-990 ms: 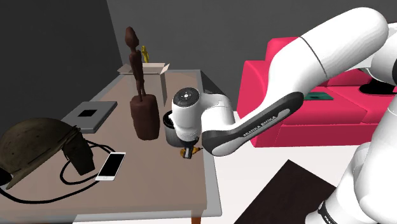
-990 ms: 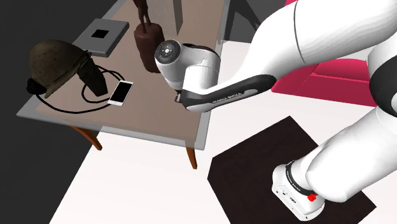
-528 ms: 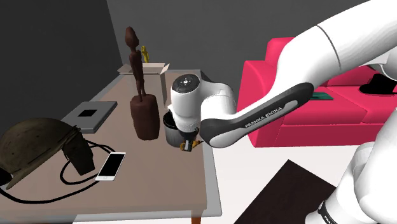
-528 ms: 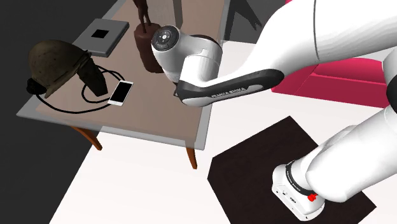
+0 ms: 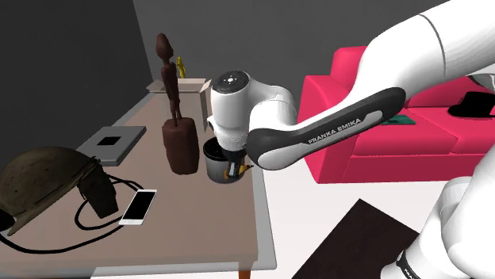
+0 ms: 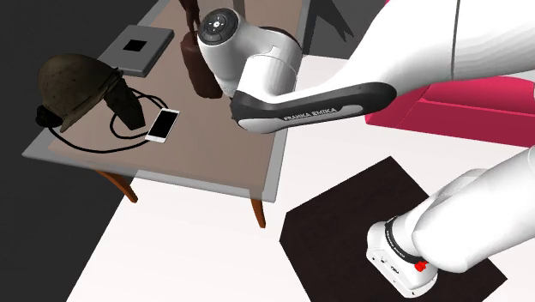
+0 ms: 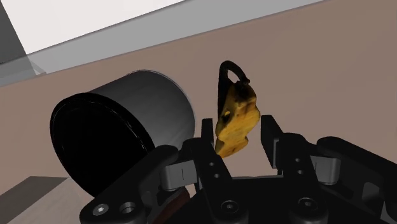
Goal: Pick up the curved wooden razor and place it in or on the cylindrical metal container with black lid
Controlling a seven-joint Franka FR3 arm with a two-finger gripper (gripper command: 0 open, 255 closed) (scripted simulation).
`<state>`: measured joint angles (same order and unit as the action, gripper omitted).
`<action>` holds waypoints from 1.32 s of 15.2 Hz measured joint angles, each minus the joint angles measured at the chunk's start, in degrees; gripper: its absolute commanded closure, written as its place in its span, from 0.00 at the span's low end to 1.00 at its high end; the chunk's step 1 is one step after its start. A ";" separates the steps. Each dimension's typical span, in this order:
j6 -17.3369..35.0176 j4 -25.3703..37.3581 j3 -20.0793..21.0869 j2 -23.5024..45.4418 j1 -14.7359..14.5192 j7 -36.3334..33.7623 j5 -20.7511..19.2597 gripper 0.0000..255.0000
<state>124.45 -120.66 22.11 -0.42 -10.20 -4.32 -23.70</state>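
Beside the container [image 7: 156, 105], the claw [image 7: 237, 132] has raised the razor [image 7: 236, 109] higher.

A home's living room: a red sofa [image 5: 397, 139] stands beside the low table [image 5: 206, 226], with a dark rug [image 5: 361, 238] on the floor next to it. On the table sit a carved figure [image 5: 168, 87], a phone [image 5: 138, 206] and a helmet [image 5: 47, 178].

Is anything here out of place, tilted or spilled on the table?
Nothing stands out. The grey container stands upright near the edge of the table. The hand clasps the yellow-brown razor beside the container, and nothing is spilled.
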 measured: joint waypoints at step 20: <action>-7.32 31.80 -6.09 20.90 5.49 15.57 -2.37 1.00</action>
<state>117.14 -88.86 16.02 20.48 -4.71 11.25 -26.07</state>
